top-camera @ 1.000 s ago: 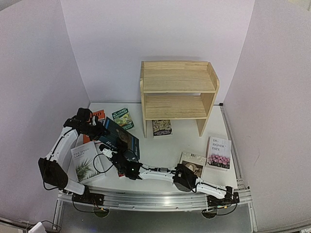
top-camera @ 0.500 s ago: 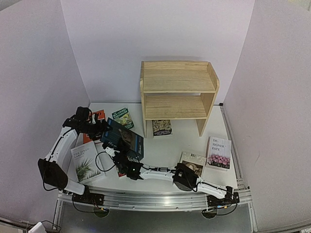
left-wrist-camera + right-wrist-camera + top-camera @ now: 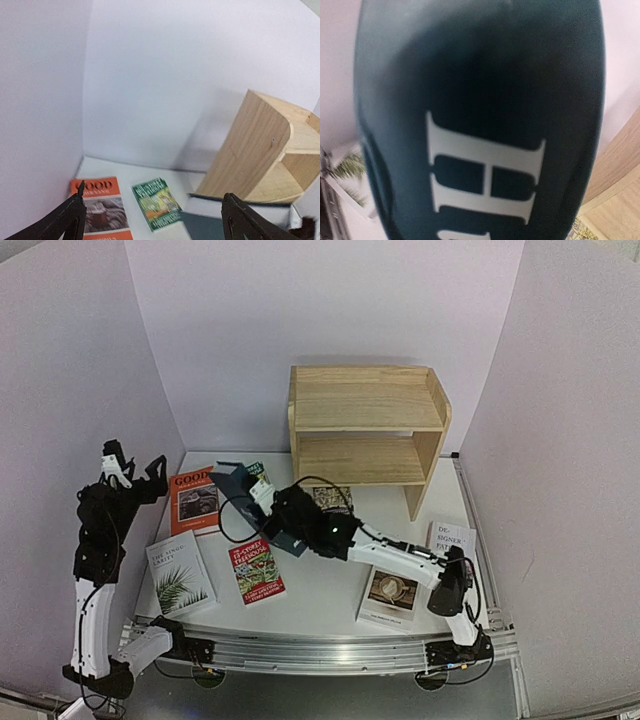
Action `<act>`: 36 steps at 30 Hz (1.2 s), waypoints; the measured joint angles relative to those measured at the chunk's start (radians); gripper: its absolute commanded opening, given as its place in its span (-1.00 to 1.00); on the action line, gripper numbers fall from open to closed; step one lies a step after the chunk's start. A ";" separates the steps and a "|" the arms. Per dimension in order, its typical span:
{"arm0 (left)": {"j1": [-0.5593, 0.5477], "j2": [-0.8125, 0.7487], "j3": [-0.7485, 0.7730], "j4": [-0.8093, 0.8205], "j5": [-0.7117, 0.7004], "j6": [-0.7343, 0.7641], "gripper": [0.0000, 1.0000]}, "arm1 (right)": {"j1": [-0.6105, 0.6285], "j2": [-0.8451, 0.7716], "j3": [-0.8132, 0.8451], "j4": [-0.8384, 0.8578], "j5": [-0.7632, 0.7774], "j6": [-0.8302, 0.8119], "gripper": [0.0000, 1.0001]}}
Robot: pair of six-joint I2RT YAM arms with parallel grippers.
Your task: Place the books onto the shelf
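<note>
Blue "H" book [image 3: 233, 484] now aloft — in right end effector [image 3: 258, 498]

Left end effector [image 3: 133, 464] gapes wide atop its upright arm; right end effector [image 3: 272, 508], stretched leftward, grips.

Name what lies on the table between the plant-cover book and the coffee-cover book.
The small red paperback lies flat between the plant-cover book and the coffee-cover book, seen in the top external view.

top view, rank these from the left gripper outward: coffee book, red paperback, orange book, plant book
1. orange book, just right of the left gripper, far left of the table
2. plant book, near edge, left
3. red paperback, near edge, left of centre
4. coffee book, near edge, right
</note>
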 measured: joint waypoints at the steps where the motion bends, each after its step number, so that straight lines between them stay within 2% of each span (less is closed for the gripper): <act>1: 0.000 -0.030 -0.019 0.027 -0.037 0.018 0.86 | -0.020 -0.027 0.025 -0.017 -0.052 0.034 -0.87; 4: 0.002 -0.081 -0.087 0.073 -0.106 0.060 0.85 | -0.082 -0.077 0.144 -0.052 -0.186 0.117 -0.81; 8: 0.002 -0.091 -0.187 0.074 -0.115 0.093 0.85 | -0.170 -0.086 0.379 -0.074 -0.330 0.187 -0.80; 12: 0.002 -0.094 -0.265 0.062 -0.092 0.121 0.84 | -0.271 -0.108 0.541 -0.029 -0.372 0.189 -0.83; 17: 0.002 -0.118 -0.312 0.035 -0.056 0.139 0.84 | -0.439 -0.185 0.532 0.027 -0.321 0.131 -0.83; 25: 0.002 -0.141 -0.341 0.032 -0.012 0.139 0.85 | -0.695 -0.229 0.400 0.037 -0.221 0.060 -0.84; 36: 0.002 -0.152 -0.368 0.033 -0.011 0.141 0.86 | -0.768 -0.272 0.254 0.066 -0.116 -0.051 -0.86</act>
